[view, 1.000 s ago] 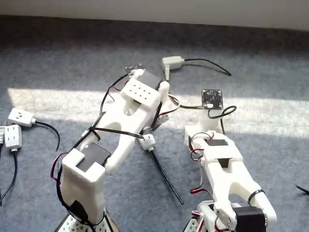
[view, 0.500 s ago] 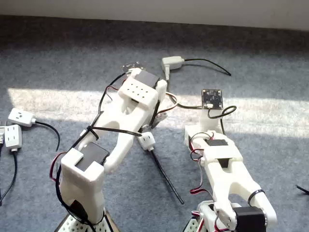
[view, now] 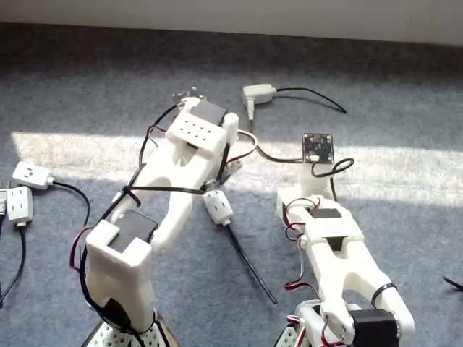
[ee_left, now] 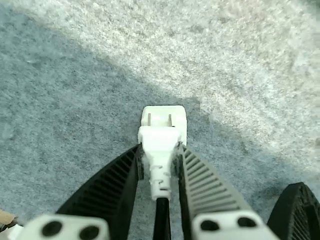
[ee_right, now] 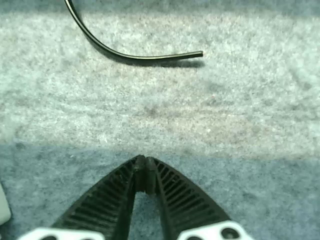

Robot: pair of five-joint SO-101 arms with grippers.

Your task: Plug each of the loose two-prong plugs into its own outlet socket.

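**Left gripper** (ee_left: 160, 152): closed on the plug (ee_left: 161, 131). Both ribbed black fingers (ee_left: 117, 175) press against the sides of the white plug body. The two-prong face points away from the wrist, toward the carpet (ee_left: 240, 60). Whether the prongs touch the carpet cannot be determined. The cord (ee_left: 161, 220) leaves the plug rearward, between the fingers.

In the high view the held plug sits under the forward part of the left arm (view: 166, 188), in the gap between the two arms. The cord of a white socket just in front of it runs along the carpet toward the near edge.

**Right gripper** (ee_right: 145, 175): closed and empty, with the fingertips meeting. It points at bare carpet at the edge of a sunlit strip. A loose cord (ee_right: 131, 54) lies curved on the carpet ahead, well apart from the fingertips.

In the high view the right arm (view: 333, 246) stands beside the left arm. It is folded closer to its base.

**Second plug** (view: 258, 94): white, plugged into a white socket on the carpet at the far side, just beyond the left arm's wrist. No gripper touches it. The socket's black cord trails off to the right.

**Other sockets**: two white blocks lie close together at the left edge of the high view. One socket (view: 30, 175) lies farther from the bases, and the other socket (view: 19, 204) lies nearer. Each carries a black cord. Both are well apart from the held plug and from the second plug.
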